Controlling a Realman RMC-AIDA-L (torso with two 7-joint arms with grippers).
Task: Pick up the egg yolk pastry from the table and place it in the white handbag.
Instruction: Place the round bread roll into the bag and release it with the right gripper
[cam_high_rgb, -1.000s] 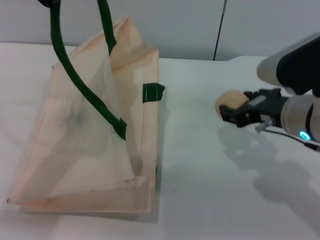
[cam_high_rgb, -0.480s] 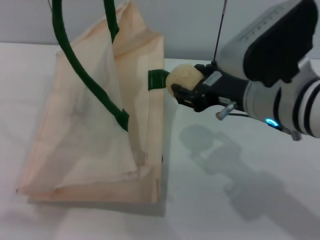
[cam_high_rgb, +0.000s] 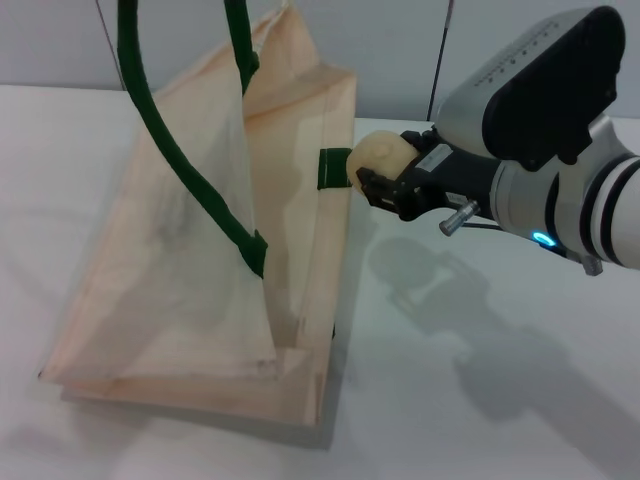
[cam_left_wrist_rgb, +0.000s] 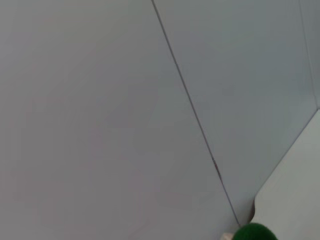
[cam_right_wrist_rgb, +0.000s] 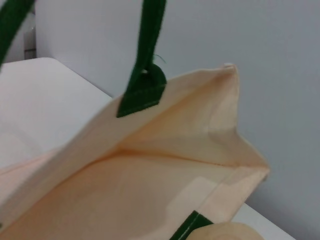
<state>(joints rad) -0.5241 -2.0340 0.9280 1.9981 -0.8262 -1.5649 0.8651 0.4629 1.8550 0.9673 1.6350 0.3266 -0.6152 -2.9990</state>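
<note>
The white handbag (cam_high_rgb: 200, 260) stands on the table, its mouth pulled open by its dark green handles (cam_high_rgb: 165, 140), which run up out of the head view. My right gripper (cam_high_rgb: 388, 182) is shut on the egg yolk pastry (cam_high_rgb: 374, 156) and holds it in the air, right beside the bag's right rim near a green handle tab (cam_high_rgb: 334, 168). The right wrist view looks into the open bag (cam_right_wrist_rgb: 150, 170), with a handle (cam_right_wrist_rgb: 150, 45) above and the pastry's top (cam_right_wrist_rgb: 235, 232) at the edge. My left gripper is out of view; its wrist view shows only a bit of green handle (cam_left_wrist_rgb: 255, 233).
The white table (cam_high_rgb: 470, 400) stretches to the right of the bag and below my right arm. A grey wall (cam_high_rgb: 380, 50) with a dark vertical seam stands behind the table.
My right gripper has carried the pastry left and up from over the table to the bag's right rim. The bag has shifted slightly to the right.
</note>
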